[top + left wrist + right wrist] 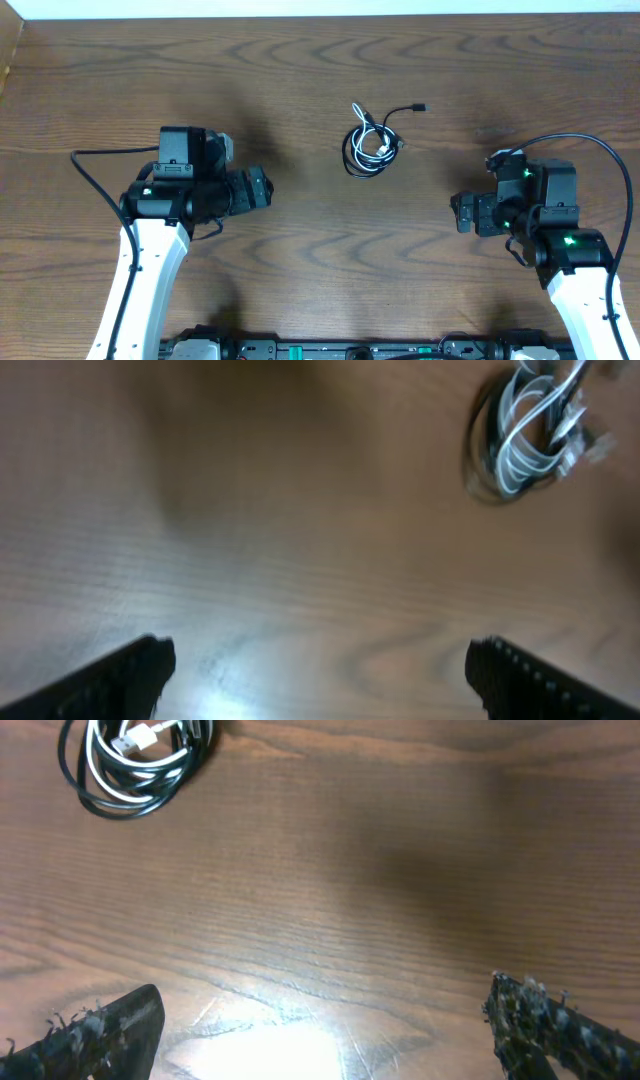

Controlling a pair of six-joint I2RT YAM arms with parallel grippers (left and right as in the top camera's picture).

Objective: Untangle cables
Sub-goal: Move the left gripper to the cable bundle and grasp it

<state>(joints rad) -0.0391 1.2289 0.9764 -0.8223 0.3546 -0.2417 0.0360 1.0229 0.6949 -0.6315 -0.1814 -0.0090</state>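
We see the thin black cord (347, 155) and the thin white cord (372, 145) coiled together in one small bundle on the brown wood-grain table (300, 60), far of centre, with a black plug end trailing right. Bare wood surrounds the bundle, well apart from the table's far edge. The left gripper (262, 187) and right gripper (460, 213) flank it, both spread wide and holding nothing.
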